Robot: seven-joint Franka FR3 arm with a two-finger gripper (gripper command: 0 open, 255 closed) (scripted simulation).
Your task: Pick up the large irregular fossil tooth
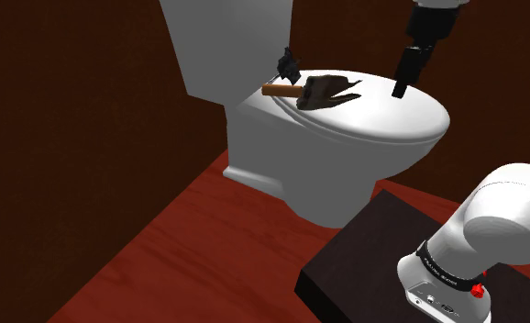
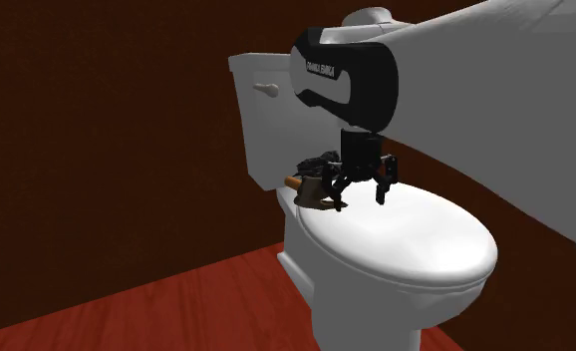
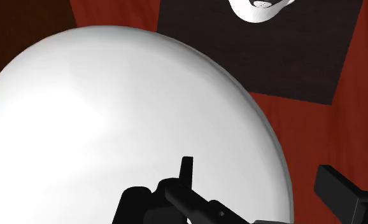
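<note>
Jaws stand wide apart and empty on the black two-finger gripper [image 2: 362,199], which hovers over the glossy white domed toilet lid [image 1: 391,115]. The large dark grey-brown jagged fossil tooth [image 1: 327,90] lies at the lid's far end near the white tank [image 1: 208,46]. It touches a brown rod-like piece [image 1: 277,90], with a small black jagged object [image 1: 286,64] just behind.

A careless closing could catch the rod instead, or nudge the tooth so it slides down the smooth dome to the red wooden floor [image 1: 162,266]. Its uneven faces may also twist in the pinch.

The shoulder view shows the gripper apart from the tooth, to that view's right. In the second exterior view a finger overlaps the clutter, hiding that gap.
</note>
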